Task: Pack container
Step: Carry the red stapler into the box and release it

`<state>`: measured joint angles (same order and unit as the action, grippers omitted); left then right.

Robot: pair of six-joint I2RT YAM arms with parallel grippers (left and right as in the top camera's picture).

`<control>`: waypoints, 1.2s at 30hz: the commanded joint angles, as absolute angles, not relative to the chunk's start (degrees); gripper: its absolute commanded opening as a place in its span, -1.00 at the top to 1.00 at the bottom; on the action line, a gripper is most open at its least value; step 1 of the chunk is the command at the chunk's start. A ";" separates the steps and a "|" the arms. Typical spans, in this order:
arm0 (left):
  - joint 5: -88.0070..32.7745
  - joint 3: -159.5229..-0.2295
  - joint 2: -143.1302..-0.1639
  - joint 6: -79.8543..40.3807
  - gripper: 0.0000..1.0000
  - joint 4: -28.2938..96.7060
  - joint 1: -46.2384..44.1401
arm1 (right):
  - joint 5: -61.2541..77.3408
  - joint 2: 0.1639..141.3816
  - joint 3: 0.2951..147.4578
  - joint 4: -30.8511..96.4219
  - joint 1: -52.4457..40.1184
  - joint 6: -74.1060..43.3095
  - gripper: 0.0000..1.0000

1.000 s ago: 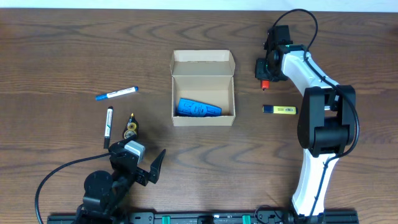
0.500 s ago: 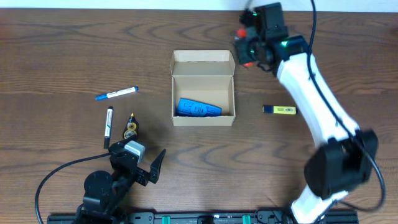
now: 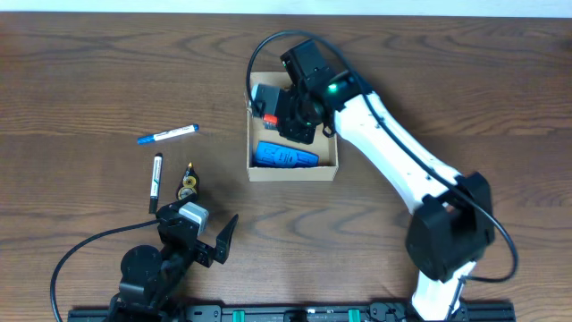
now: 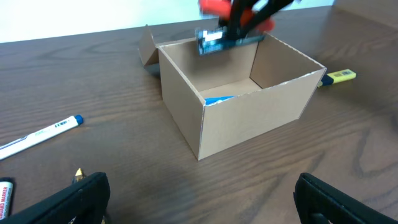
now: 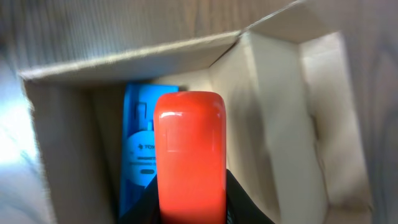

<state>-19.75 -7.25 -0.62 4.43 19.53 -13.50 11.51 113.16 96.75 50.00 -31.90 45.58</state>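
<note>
The tan cardboard container (image 3: 292, 170) stands open at the table's middle, its flap lid folded back; it also shows in the left wrist view (image 4: 249, 124) and the right wrist view (image 5: 292, 124). A blue object (image 3: 284, 156) lies inside it (image 5: 138, 149). My right gripper (image 3: 277, 112) is shut on a red-capped object (image 5: 188, 155) and holds it above the container's opening (image 4: 233, 28). My left gripper (image 4: 199, 193) is open and empty, low near the table's front edge (image 3: 192, 237).
A blue-capped marker (image 3: 167, 134), a black marker (image 3: 155, 182) and a small gold-tipped object (image 3: 188, 182) lie left of the container. A yellow highlighter (image 4: 336, 76) lies to its right, hidden under the right arm in the overhead view.
My right gripper has carried the red-capped object from the table's right side leftward, to above the open container. The left arm has not moved.
</note>
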 commanded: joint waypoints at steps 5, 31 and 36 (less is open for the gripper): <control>-20.38 -6.04 -0.30 3.84 -0.91 19.84 -13.10 | 12.25 119.13 96.51 45.19 -32.14 53.69 0.96; -20.38 -6.04 -0.30 3.84 -0.91 19.86 -13.10 | 12.25 116.36 96.68 40.53 -32.14 41.54 -0.07; -20.38 -6.04 -0.27 3.84 -0.91 19.86 -13.10 | 12.25 106.56 96.68 44.99 -32.12 35.83 -0.10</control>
